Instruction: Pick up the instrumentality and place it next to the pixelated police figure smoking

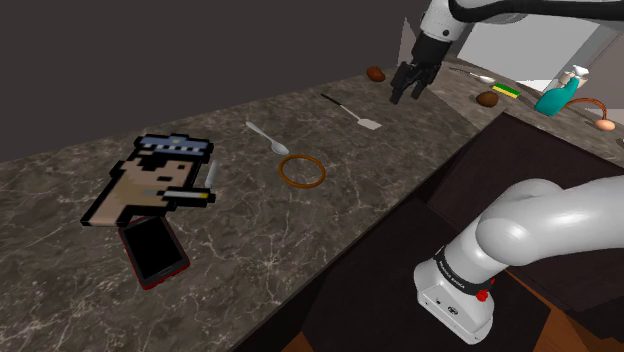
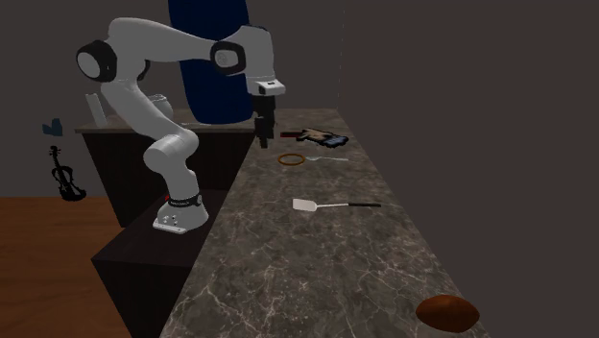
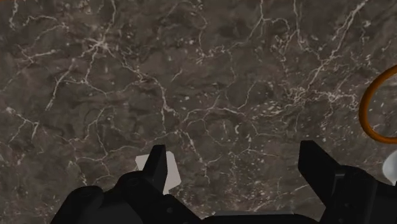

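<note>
Shoulder view: hand (image 1: 408, 85) hangs over the dark marble tabletop (image 1: 300, 230) w/ fingers well apart, nothing btwn them, holding nothing. The spatula (image 1: 352, 112), black handle and white blade, lies flat on the marble at approx. 8 o'clock from the hand, close by but not touching it. Pixel police figure (image 1: 150, 180), cigarette in mouth, lies flat far off at 8 o'clock from the spatula. A red phone (image 1: 153, 250) sits at 6 o'clock of the figure, partly tucked under it. A white spoon (image 1: 268, 137) and a brown ring (image 1: 301, 171) lie btwn spatula and figure, ring at 5 o'clock of the spoon.

Second exterior view: hand (image 2: 264, 134) points down near the tabletop's edge on the stand's side. The spatula (image 2: 331, 205) is at 5 o'clock from it, the ring (image 2: 292, 159) just at 4 o'clock, the figure (image 2: 317, 137) at 3 o'clock.

Wrist view: hand (image 3: 233, 153) wide open over bare marble. The spatula's white blade (image 3: 170, 172) peeks out from behind one fingertip (image 3: 154, 156), on both sides of it. Arc of the ring (image 3: 369, 114) shows beyond the other finger.
</note>
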You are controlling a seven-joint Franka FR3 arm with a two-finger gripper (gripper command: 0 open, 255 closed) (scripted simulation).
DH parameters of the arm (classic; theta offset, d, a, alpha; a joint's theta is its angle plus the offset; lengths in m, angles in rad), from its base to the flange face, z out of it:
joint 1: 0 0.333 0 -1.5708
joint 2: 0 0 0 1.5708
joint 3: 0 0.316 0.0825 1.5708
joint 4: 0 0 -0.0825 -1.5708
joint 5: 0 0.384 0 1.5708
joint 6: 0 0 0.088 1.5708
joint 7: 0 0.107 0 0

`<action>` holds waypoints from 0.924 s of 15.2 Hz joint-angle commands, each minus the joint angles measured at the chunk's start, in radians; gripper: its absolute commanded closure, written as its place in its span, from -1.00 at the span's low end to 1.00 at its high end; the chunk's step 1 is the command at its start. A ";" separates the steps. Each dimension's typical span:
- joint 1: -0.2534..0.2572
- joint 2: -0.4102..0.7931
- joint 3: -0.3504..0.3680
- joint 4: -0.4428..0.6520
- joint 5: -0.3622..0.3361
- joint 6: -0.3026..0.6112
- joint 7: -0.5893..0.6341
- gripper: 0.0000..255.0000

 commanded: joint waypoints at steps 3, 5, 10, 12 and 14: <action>0.004 0.139 -0.033 0.047 -0.004 0.098 -0.051 -1.00; 0.007 0.212 -0.050 0.079 -0.001 0.143 -0.078 -1.00; 0.011 0.402 -0.085 0.181 0.023 0.235 -0.149 -1.00; 0.012 0.480 -0.096 0.231 0.038 0.263 -0.179 -1.00; 0.010 0.558 -0.105 0.287 0.056 0.286 -0.209 -1.00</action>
